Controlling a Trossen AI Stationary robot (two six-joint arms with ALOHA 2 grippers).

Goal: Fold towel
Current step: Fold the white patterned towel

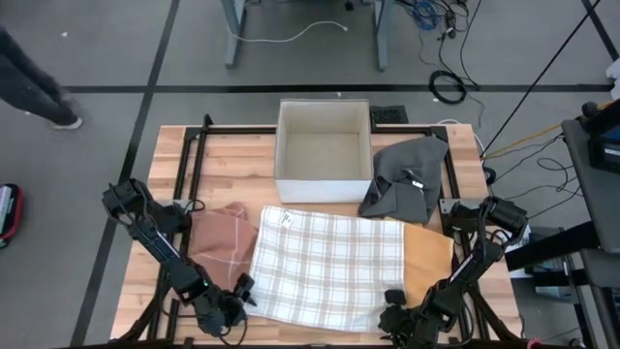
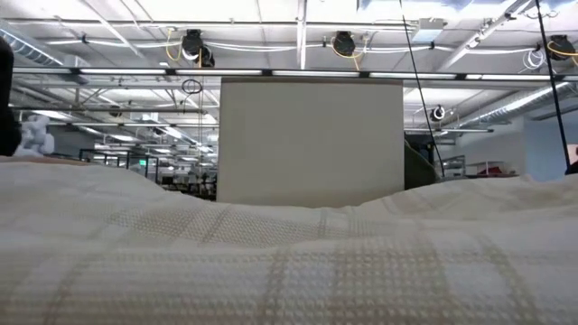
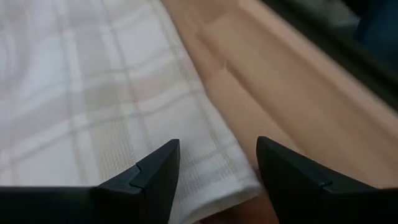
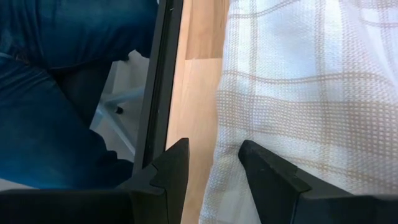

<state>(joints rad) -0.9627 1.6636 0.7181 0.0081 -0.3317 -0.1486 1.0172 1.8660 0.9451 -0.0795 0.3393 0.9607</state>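
Lying flat on wood table point(image 1: 426, 262) — plaid towel point(image 1: 325, 267), white box point(image 1: 323, 150) behind.

A white open box point(image 1: 324, 150) stands at the far middle of the wooden surface point(image 1: 223, 160), with a crumpled dark grey cloth point(image 1: 402, 179) just beside its right side and a reddish-brown cloth point(image 1: 221, 237) nearer, toward its left.

A white towel point(image 1: 327, 269) with a beige check pattern lies spread flat, slightly rumpled, on the wooden desk point(image 1: 232, 160), just before the open box point(image 1: 324, 151).
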